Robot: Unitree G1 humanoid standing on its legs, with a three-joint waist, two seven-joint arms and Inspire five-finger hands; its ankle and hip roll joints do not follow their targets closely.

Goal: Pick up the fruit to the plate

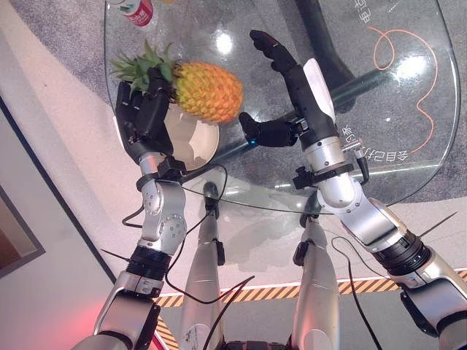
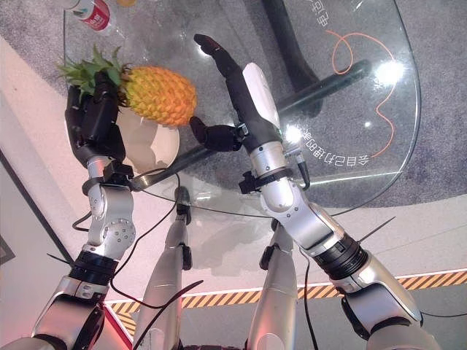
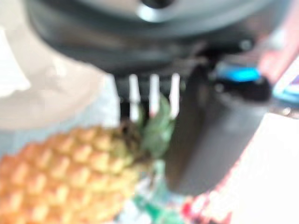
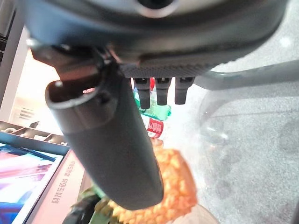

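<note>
**Already over the plate: the pineapple**

The pineapple [image 1: 208, 90] is seen held on its side in the air above the cream plate [image 1: 191, 140] on the glass table [image 1: 408, 117]. Its leafy crown is gripped by the left robot hand [image 1: 142, 113] — dark fingers curled round the leaves. The right robot hand [image 1: 281, 80] is held just beside the fruit's other end, fingers straight and thumb spread wide, nothing held. A red-labelled bottle [image 1: 135, 10] is seen at the table's far edge.
</note>
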